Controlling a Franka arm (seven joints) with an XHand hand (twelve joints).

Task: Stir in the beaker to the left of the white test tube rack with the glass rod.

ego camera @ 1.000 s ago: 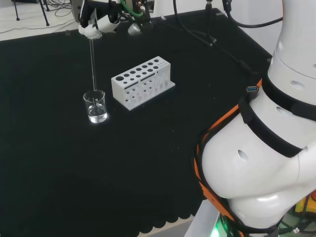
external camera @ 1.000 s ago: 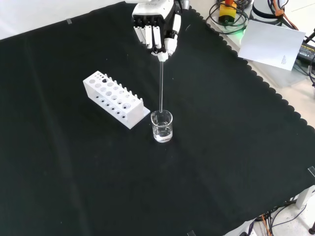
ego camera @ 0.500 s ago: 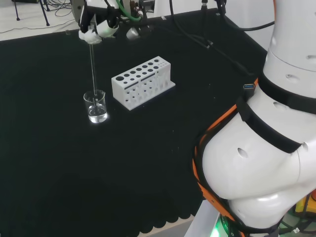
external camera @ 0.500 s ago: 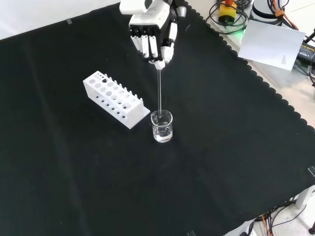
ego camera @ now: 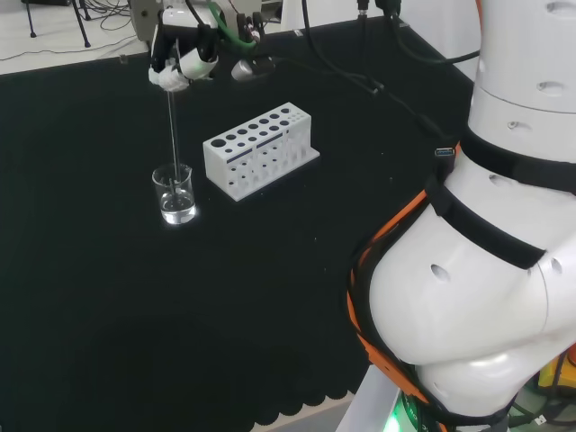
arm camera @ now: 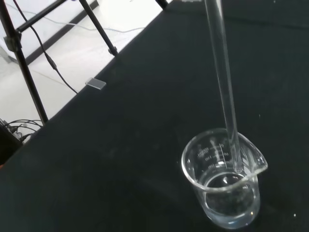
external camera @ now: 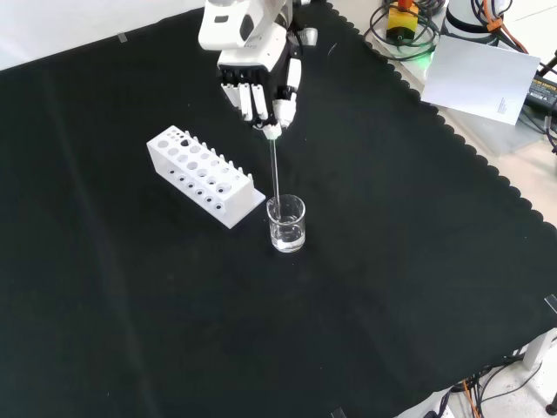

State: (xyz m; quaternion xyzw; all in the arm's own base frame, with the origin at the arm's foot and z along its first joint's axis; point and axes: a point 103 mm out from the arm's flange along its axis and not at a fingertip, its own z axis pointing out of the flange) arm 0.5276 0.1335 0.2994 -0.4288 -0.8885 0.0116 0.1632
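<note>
— What stands on the black cloth [external camera: 418, 261]?

— One small clear glass beaker [external camera: 286, 224] with a little clear liquid at its bottom, and one white test tube rack [external camera: 204, 176] with two rows of round holes. In the front view the beaker is just beside the rack's right end; in the head view it stands to the rack's left.

— And the hand?

— The black and white hand [external camera: 257, 74] hangs above the beaker, fingers curled down and pinching the top of one thin clear glass rod [external camera: 274, 168].

— Where does the rod end?

— Inside the beaker, slightly tilted. The wrist view shows its tip [arm camera: 237, 166] near the inner wall, by the pouring lip; I cannot tell whether it reaches the liquid.
</note>
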